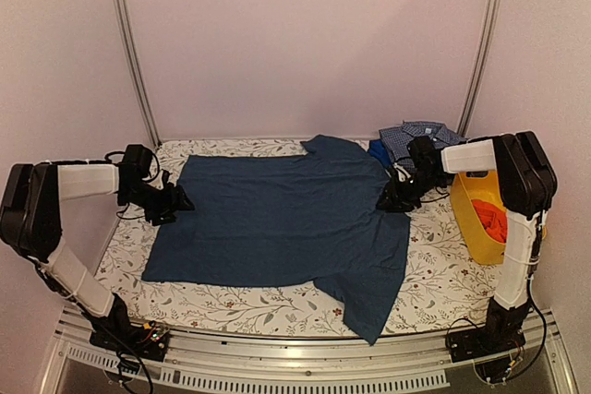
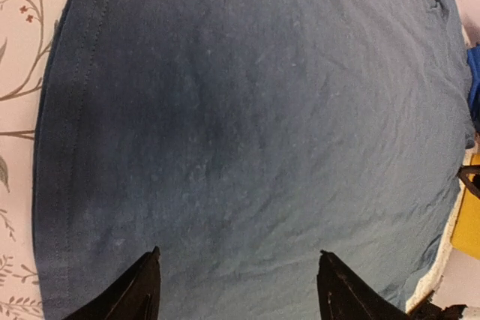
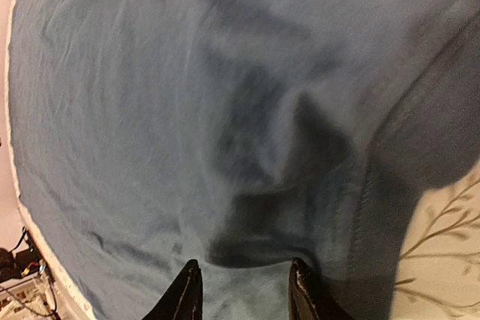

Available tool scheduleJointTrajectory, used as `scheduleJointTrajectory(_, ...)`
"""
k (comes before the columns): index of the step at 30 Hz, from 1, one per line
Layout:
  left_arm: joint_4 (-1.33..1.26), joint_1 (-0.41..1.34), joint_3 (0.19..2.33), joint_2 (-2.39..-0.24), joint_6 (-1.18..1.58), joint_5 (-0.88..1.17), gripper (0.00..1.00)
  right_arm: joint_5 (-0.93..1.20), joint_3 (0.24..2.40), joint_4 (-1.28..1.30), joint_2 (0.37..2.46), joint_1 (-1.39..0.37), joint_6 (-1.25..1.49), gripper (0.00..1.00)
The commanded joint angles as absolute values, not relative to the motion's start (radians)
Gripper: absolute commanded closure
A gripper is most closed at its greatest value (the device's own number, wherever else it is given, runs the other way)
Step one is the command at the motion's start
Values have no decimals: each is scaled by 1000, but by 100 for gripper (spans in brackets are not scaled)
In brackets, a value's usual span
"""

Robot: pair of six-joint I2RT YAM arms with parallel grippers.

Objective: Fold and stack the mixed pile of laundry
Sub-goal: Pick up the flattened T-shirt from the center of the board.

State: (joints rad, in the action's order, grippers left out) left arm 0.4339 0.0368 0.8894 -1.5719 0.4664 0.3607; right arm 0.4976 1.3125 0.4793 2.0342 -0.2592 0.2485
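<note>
A dark blue garment (image 1: 277,214) lies spread flat over the middle of the table, one sleeve hanging toward the front edge. My left gripper (image 1: 181,200) is open at its left edge; in the left wrist view (image 2: 238,256) the jaws stand wide apart just above the cloth (image 2: 240,110). My right gripper (image 1: 388,200) is open over the garment's right side; in the right wrist view (image 3: 244,267) a raised fold (image 3: 277,230) lies just ahead of the fingertips. A blue small-check shirt (image 1: 420,136) lies folded at the back right. A red-orange cloth (image 1: 490,219) sits in the basket.
A yellow plastic basket (image 1: 469,193) stands at the right table edge beside the right arm. A bright blue cloth piece (image 1: 377,151) lies next to the check shirt. The floral table cover (image 1: 231,297) shows along the front and left.
</note>
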Motion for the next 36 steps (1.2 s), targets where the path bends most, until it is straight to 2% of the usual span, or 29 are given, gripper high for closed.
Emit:
scheduleJointTrajectory(1, 479, 37, 861, -1485, 494, 386, 28, 485, 1404, 552, 2064, -246, 184, 59)
scheduleJointTrajectory(5, 529, 37, 810, -1389, 568, 409, 28, 570, 1364, 592, 1922, -289, 201, 55)
scheduleJointTrajectory(9, 598, 36, 763, -1287, 634, 407, 25, 643, 1195, 588, 1737, -354, 300, 50)
scheduleJointTrajectory(14, 687, 42, 708, -1231, 720, 411, 24, 631, 926, 602, 1493, -472, 485, 45)
scheduleJointTrajectory(17, 726, 48, 701, -1185, 747, 378, 24, 625, 764, 609, 1350, -543, 593, 44)
scheduleJointTrajectory(21, 775, 49, 704, -1128, 790, 341, 24, 571, 652, 655, 1236, -665, 696, 45)
scheduleJointTrajectory(28, 859, 49, 717, -1129, 788, 271, 24, 448, 602, 674, 1228, -834, 832, 47)
scheduleJointTrajectory(36, 870, 49, 723, -1148, 787, 244, 24, 291, 709, 718, 1379, -943, 878, 54)
